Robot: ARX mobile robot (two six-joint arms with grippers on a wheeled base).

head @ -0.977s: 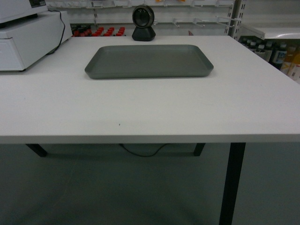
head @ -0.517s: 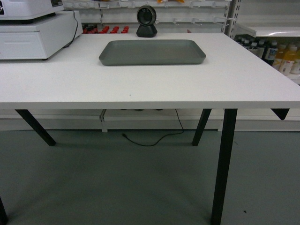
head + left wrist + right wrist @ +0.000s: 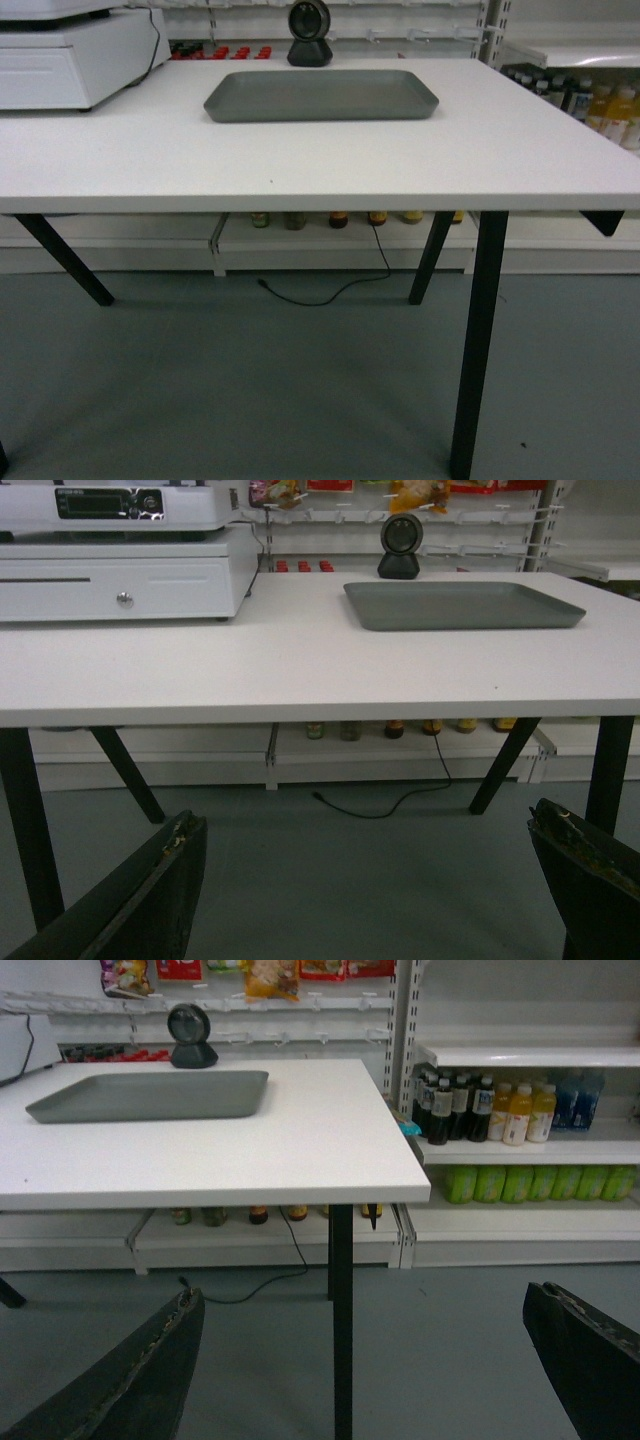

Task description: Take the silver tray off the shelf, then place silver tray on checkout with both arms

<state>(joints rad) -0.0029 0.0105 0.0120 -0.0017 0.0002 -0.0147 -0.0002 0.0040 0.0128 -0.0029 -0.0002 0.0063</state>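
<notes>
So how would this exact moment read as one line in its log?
silver tray: flat on checkout, by scanner | left fingers: open, empty | right fingers: open, empty

We see silver tray [image 3: 321, 95] flat on checkout [image 3: 300, 150], toward far edge, roughly centred. Scanner [image 3: 309, 33] just behind tray, at back edge. Cash register [image 3: 75, 55] on checkout far left, well apart from tray. Cable [image 3: 335, 285] on floor under checkout, bottles [image 3: 340, 217] on low shelf behind it. Bottle shelves [image 3: 520, 1110] to right of checkout. Our left gripper [image 3: 370, 880] and right gripper [image 3: 370, 1360] low, in front of checkout, well apart from tray; fingers spread wide, nothing btwn them.
</notes>
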